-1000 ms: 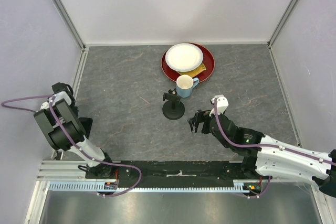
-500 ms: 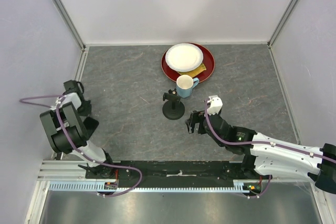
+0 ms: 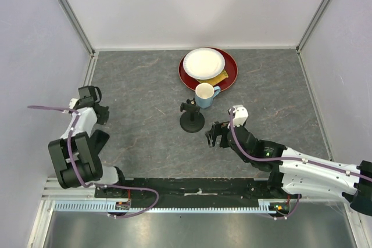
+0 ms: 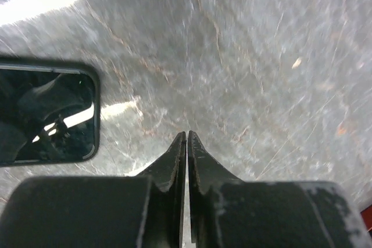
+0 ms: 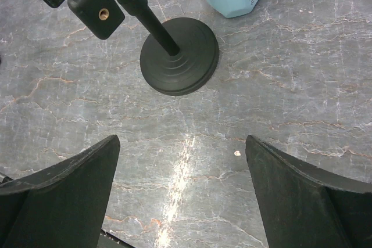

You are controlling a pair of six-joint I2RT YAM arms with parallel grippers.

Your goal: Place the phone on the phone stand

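1 phone (image 4: 46, 114), 1 phone stand (image 3: 192, 122), 1 blue mug (image 3: 204, 94)

The left arm (image 3: 74, 158) and right arm (image 3: 302, 169) share glossy black joint housings joined by white shell links, with a thin purple cable (image 3: 49, 108) strung along each. A small white block (image 3: 239, 112) caps the right wrist, with a tiny green light (image 3: 267, 154) farther back. The fingers (image 4: 168, 161) of the left gripper (image 4: 186, 135) are matte black tapered wedges, scuffed grey.
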